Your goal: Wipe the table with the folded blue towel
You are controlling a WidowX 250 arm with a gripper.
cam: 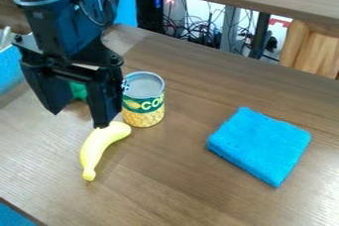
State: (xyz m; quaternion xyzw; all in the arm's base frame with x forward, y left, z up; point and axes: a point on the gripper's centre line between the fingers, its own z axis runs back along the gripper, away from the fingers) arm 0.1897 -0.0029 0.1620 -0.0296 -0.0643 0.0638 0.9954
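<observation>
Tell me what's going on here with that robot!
The black robot arm has its gripper open, over the table. It's right by a yellow banana and a can, but I can't tell if it touches them. Something green is partly hidden behind the gripper. A folded blue cloth lies off to the side.

Matte black arm with boxy housings, a grey ring, looping dark cables, and a black hand with two thick, tapering fingers.
</observation>
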